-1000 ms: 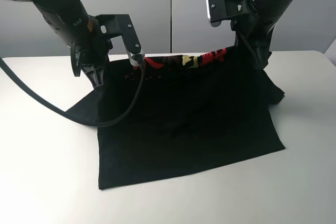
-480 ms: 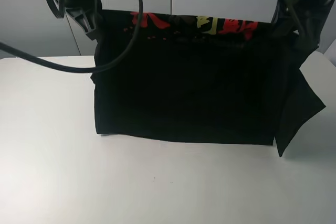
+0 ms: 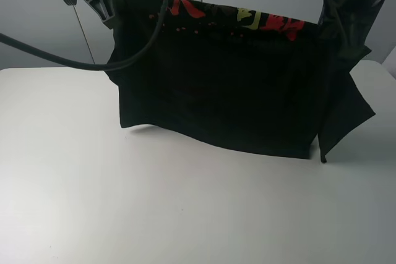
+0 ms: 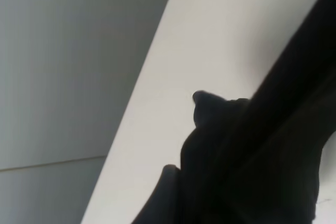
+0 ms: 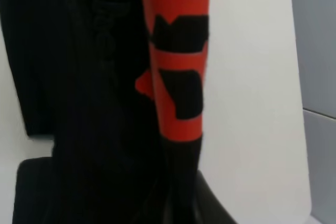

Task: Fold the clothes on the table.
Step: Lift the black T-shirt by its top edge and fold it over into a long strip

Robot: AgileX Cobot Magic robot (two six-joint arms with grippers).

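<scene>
My left gripper (image 3: 106, 10) and right gripper (image 3: 337, 13) clamp top corners of black soft-fabric printed T-shirt (image 3: 223, 91) hanging over white matte desk (image 3: 74, 202) — thin pinch may slip, or uneven lowering skews the fold.

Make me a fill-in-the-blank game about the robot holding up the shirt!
The T-shirt is mostly ____ in colour.
The left gripper and the right gripper hold it up by its ____ edge.
The table below it is ____.
The printed characters on the T-shirt are red and ____.
Missing words: black; top; white; yellow.
</scene>
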